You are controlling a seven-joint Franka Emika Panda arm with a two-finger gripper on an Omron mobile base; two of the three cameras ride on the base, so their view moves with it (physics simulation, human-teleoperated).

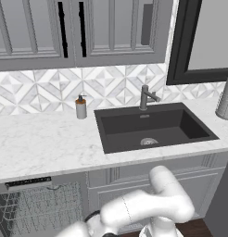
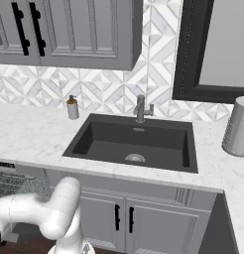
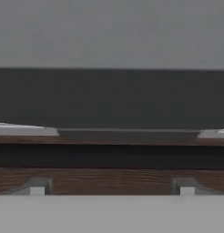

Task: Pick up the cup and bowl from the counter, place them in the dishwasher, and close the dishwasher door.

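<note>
Two small light grey finger tips (image 3: 37, 186) rise at the bottom of the hand view, set far apart with nothing between them, so the gripper (image 3: 112, 187) stands wide open and empty. Ahead of it lie a strip of brown wood-grain floor (image 3: 109, 179) and a flat dark panel edge (image 3: 127, 134) (blurred; I cannot tell whether this is the dishwasher door).

Up on the long white marble-patterned counter (image 1: 46, 143) neither red cup nor grey bowl can be made out. A beige pump soap bottle (image 1: 81, 108) stands left of the dark inset sink (image 1: 153, 127), with a grey tap (image 1: 146, 96) behind the basin and a grey cylinder (image 1: 225, 99) cut off at the right edge.

Below the counter at the left, the under-counter dishwasher (image 1: 39, 203) is open: grey wire racks (image 1: 46, 208) show beneath its black control strip (image 1: 28, 183), partly cut off by the frame and hidden by the white arm (image 1: 148, 206). What sits in the racks is too fine to tell.
</note>
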